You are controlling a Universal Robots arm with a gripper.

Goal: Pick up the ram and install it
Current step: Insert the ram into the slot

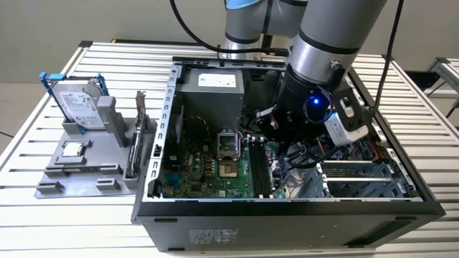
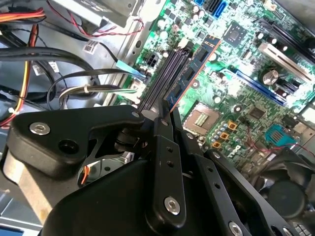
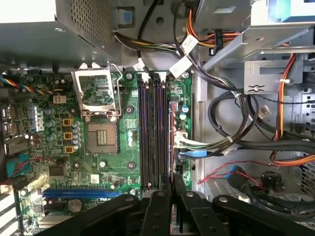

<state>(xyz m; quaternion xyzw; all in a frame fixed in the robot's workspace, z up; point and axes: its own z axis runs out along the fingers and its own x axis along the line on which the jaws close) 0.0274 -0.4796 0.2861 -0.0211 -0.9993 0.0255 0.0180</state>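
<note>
No print is reading clearly: the pale labels on the hard drive (image 1: 77, 102), the power supply (image 1: 216, 80) and the computer case (image 1: 215, 235) are showing only illegible marks.

Bright, even light washes the slatted table (image 1: 29, 161) nearly white. Inside the computer case (image 1: 287, 226) shadows gather, and a small blue lamp (image 1: 313, 102) glows.

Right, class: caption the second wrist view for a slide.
Gripper shut on the ram, beside the black memory slots.
</note>
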